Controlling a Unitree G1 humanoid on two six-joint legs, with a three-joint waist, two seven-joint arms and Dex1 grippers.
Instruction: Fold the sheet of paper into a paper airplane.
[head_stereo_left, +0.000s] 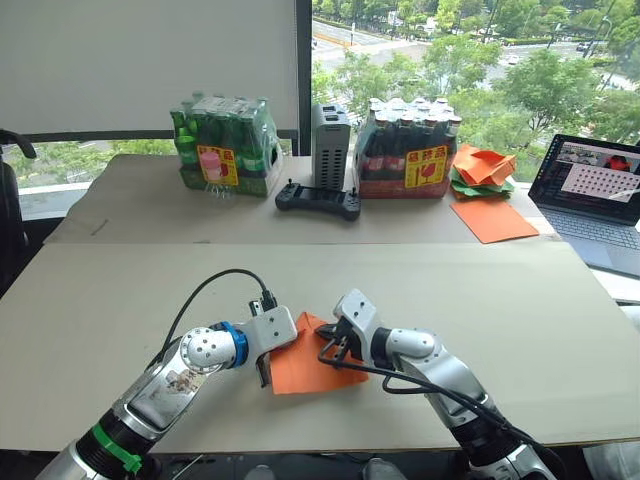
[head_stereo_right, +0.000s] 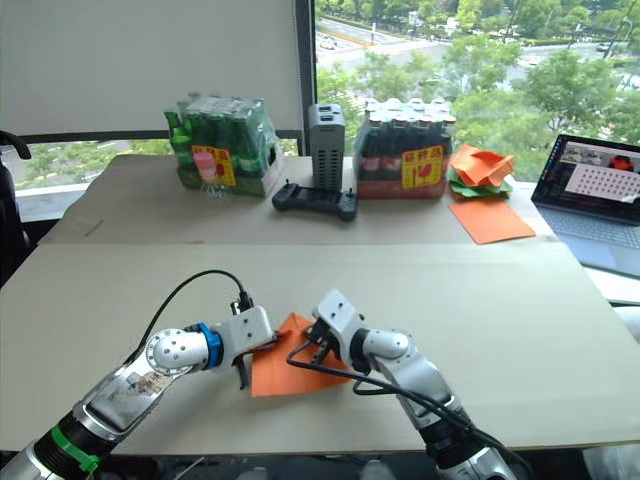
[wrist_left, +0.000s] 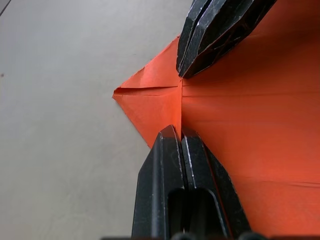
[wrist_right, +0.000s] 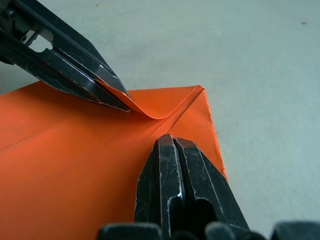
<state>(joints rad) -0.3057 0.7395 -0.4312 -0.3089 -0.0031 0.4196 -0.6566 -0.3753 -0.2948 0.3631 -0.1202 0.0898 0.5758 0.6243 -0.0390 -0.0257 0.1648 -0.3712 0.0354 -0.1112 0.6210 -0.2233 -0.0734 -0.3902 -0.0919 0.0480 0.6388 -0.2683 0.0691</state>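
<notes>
Right now the thin bright-orange sheet of paper (head_stereo_left: 305, 368) lies flat on the big grey desk (head_stereo_left: 480, 330), near its front edge. Both claws sit on it. The left claw (head_stereo_left: 266, 374) rests on the paper's left side, and the right claw (head_stereo_left: 335, 345) rests on its right side, so the paper lies between the two arms. Parts of the paper are hidden under the claws and the black cable.

From the left wrist, the left claw's two black fingers (wrist_left: 170, 150) are pressed tight together, tips down on a fold line beside a pointed corner of the paper. From the right wrist, the right claw's fingers (wrist_right: 175, 165) are also squeezed together and press on the paper near a corner. Beside them, a curled flap of the paper touches the other claw's tip; whether it is pinched is hard to tell.

Far behind the paper stand two packs of bottles (head_stereo_left: 225, 145), a black controller (head_stereo_left: 318, 201), a heap of orange and green papers (head_stereo_left: 482, 168) and a laptop (head_stereo_left: 600, 195), cut off at the edge.
</notes>
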